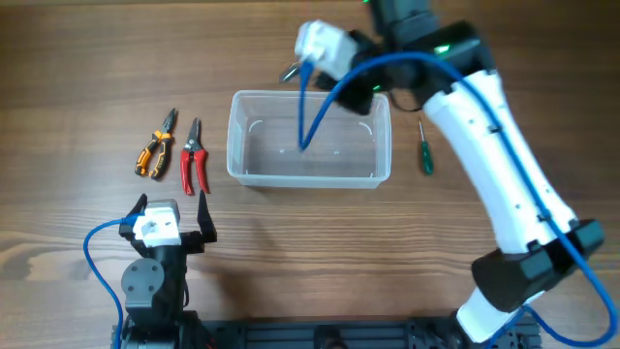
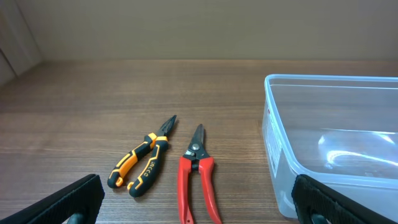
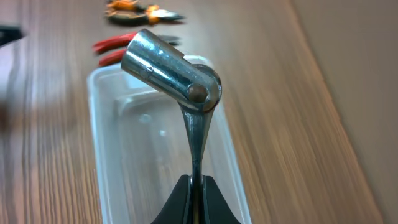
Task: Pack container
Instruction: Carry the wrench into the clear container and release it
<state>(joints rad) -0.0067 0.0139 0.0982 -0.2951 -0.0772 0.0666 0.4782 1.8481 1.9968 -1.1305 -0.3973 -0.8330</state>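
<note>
Container (image 1: 235, 145) sits mid-table. Right gripper (image 3: 196, 186) is clamped tight on the thin shank of a metal swivel tool (image 3: 171, 71), up by the container's far edge. Left gripper (image 1: 172, 202) is near-left, jaws wide apart and holding nothing, with pliers (image 1: 155, 145) and red snips (image 1: 194, 160) left of the container.

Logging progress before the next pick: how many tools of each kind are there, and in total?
Orange-and-black pliers: 1
Red-handled snips: 1
Green screwdriver: 1
Metal swivel-head tool, held in the right gripper: 1
Total: 4, none lying in the container.
</note>
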